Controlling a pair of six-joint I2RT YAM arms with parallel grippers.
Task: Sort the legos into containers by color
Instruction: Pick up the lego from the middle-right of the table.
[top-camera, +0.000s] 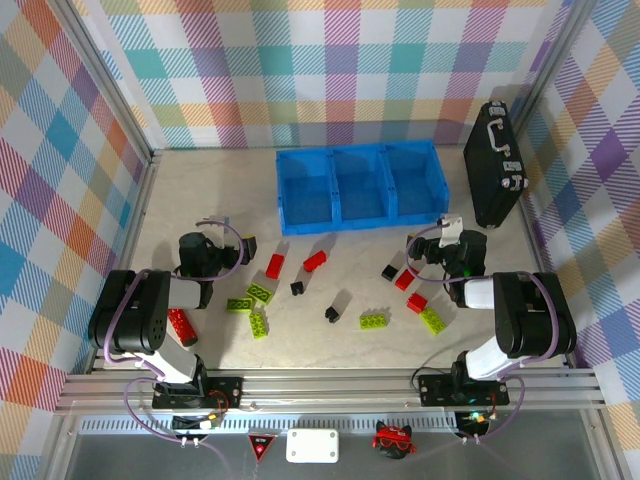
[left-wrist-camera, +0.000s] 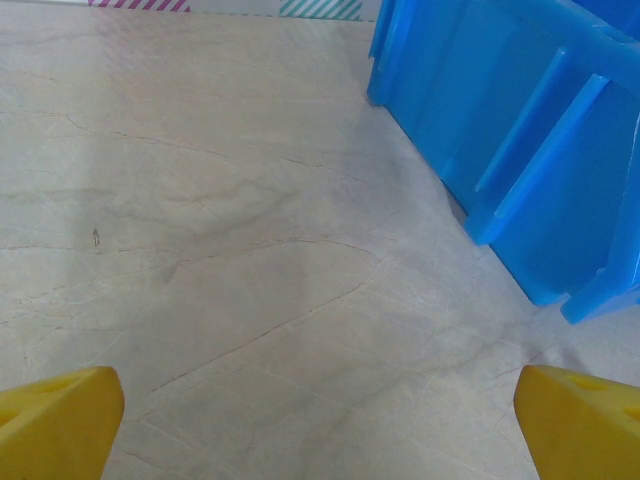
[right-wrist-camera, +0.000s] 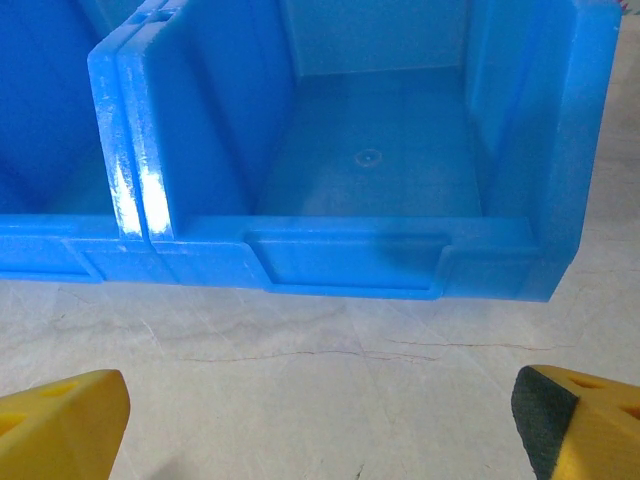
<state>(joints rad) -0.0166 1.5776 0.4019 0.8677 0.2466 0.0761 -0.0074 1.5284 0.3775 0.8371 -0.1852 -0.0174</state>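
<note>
Three joined blue containers (top-camera: 360, 185) stand at the back of the table. The right-hand one looks empty. Red, lime green and black legos lie scattered in front of them: a red one (top-camera: 275, 265), a green one (top-camera: 375, 319), a black one (top-camera: 331, 313), and several more. My left gripper (top-camera: 222, 238) hovers left of the pile, open, yellow fingertips (left-wrist-camera: 60, 420) wide over bare table, a container (left-wrist-camera: 520, 150) ahead to its right. My right gripper (top-camera: 447, 235) is open too, facing the right container's front wall (right-wrist-camera: 345, 255), nothing between its fingertips (right-wrist-camera: 585, 420).
A black handled case (top-camera: 495, 165) lies right of the containers, near the right wall. A red lego (top-camera: 182, 326) sits close to the left arm's base. Checkered walls close in the table on three sides.
</note>
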